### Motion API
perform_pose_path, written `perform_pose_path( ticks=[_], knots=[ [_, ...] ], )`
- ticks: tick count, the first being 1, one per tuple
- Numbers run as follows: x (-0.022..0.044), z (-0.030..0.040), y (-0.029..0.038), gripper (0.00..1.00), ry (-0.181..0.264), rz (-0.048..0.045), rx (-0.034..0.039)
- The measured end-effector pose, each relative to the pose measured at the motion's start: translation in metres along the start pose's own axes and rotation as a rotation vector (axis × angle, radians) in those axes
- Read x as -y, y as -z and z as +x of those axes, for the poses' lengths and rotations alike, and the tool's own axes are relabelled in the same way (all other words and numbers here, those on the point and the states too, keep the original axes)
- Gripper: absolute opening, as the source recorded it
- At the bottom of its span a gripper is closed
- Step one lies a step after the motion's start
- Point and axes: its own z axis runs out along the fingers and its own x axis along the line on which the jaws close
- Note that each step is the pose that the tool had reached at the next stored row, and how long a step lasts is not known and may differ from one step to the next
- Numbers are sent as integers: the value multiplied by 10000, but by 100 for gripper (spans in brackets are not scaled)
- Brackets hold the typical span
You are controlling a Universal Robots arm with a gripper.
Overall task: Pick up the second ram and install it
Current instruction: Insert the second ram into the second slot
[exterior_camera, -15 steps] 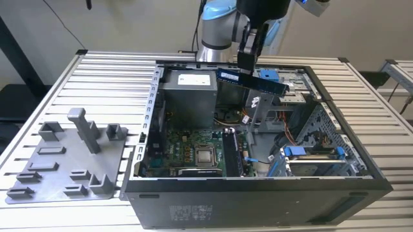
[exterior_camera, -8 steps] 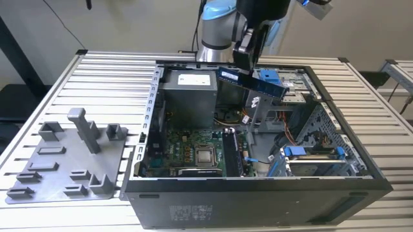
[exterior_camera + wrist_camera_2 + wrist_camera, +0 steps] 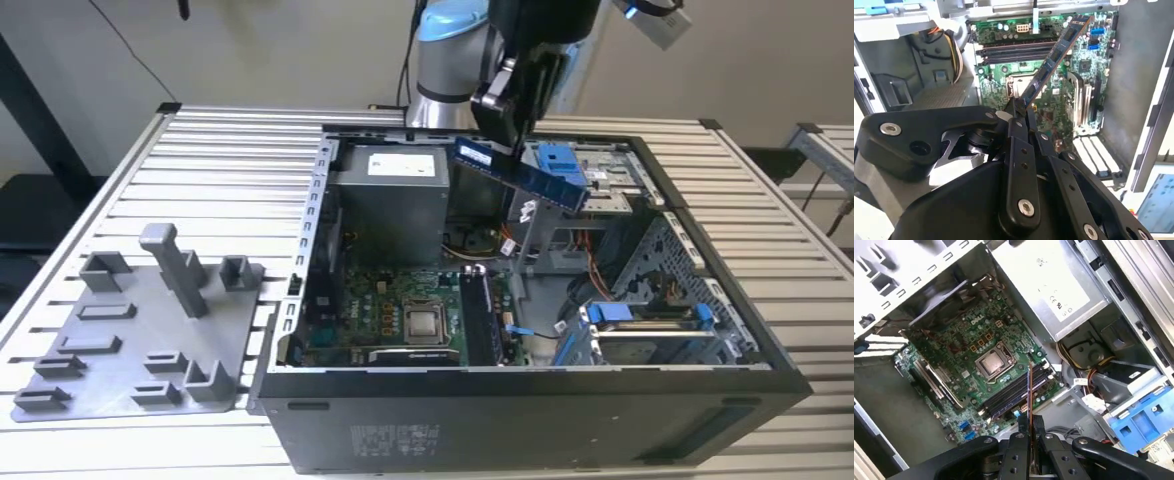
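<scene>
In the exterior view, a grey holder plate (image 3: 134, 340) lies by the left edge of the slatted bench (image 3: 200, 160), and the open computer case (image 3: 534, 420) stands at the middle. Above the case's far half, the pincer (image 3: 505, 143) is clamped on the second ram (image 3: 527, 175). The ram juts tilted from its fingertips, clear above the motherboard (image 3: 387, 310). In the first wrist view it hangs edge-on over the memory slots (image 3: 1011, 395), seemingly not touching.
</scene>
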Motion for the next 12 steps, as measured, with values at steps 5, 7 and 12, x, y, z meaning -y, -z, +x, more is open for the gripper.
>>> perform_pose_path(
  ticks=[5, 7, 12],
  knots=[
    [0, 0, -8, 14, -897, -14, -7],
    [0, 0, -11, 14, -1249, -20, -10],
    [0, 0, -17, 14, -2087, -33, -17]
  ],
)
